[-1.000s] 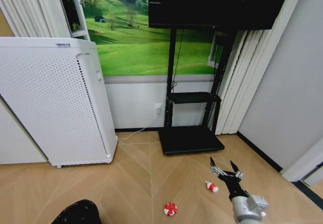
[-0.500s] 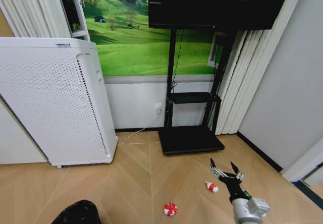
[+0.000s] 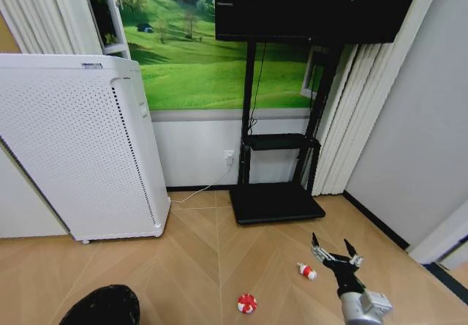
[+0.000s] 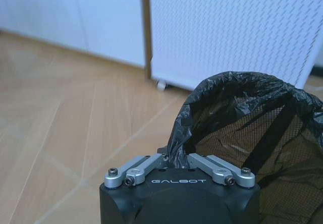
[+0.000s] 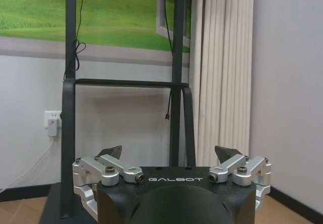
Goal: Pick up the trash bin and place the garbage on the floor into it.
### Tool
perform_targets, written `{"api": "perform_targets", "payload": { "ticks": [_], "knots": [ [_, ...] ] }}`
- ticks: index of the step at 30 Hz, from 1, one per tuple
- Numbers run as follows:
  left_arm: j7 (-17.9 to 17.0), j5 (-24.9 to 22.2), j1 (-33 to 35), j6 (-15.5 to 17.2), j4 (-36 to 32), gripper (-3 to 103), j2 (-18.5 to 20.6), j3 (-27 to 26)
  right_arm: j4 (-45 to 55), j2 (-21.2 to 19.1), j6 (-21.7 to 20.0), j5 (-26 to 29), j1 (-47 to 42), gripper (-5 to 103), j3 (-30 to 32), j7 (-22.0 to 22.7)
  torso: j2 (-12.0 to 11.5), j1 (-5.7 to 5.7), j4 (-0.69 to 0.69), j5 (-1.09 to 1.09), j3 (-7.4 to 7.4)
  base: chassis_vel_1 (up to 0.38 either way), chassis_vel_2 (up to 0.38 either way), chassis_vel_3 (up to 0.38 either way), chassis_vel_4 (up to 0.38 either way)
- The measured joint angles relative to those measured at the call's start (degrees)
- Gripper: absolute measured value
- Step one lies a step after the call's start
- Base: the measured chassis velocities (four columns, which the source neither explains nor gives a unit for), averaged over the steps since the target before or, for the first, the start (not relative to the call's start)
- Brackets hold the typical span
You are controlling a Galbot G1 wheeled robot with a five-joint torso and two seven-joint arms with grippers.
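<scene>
Setting: furnished indoor room, resembling a living room or a home-style demonstration space.

The floor (image 3: 197, 259) is light tan wood parquet in a chevron pattern, with a dark skirting strip (image 3: 376, 222) along the right-hand wall. A large dark screen (image 3: 314, 6) is mounted on a black wheeled stand (image 3: 276, 200) with a mid-height shelf; its cable hangs loose. A printed green meadow mural (image 3: 205, 54) covers the rear wall above a white lower panel. Pale pleated curtains (image 3: 358, 113) hang at the corner. A tall white perforated appliance (image 3: 80, 146) on castors stands at the left.
</scene>
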Motion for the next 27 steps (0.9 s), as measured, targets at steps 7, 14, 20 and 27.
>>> {"api": "perform_targets", "payload": {
  "ticks": [7,14,20,27],
  "knots": [
    [4.4,5.4,-2.9,-6.1,-2.6,4,-0.1,-1.5,-0.4,0.6,1.4,-3.0,-0.9,100,-0.3,0.4,0.0,0.0,-0.01,0.01,0.0,0.0,0.0,0.0,0.0],
    [4.3,6.4,-6.0,-7.3,-4.1,4,0.1,-1.7,-0.8,1.5,3.8,-6.3,-2.5,100,-0.8,-2.4,0.0,0.0,-0.01,0.01,0.0,0.0,0.0,0.0,0.0],
    [4.7,6.5,-5.6,-8.5,-4.3,4,0.0,-1.6,-0.9,1.6,4.3,-6.7,-2.8,100,-1.1,-3.0,0.0,0.0,0.0,0.0,0.0,0.008,0.003,-0.005,-0.007],
    [5.0,6.6,-5.3,-9.2,-4.0,4,-0.2,-1.4,-1.2,1.5,4.3,-7.1,-2.9,100,-1.7,-3.3,0.0,0.0,-0.01,0.01,0.01,0.098,0.078,-0.081,-0.089]
  ]
}}
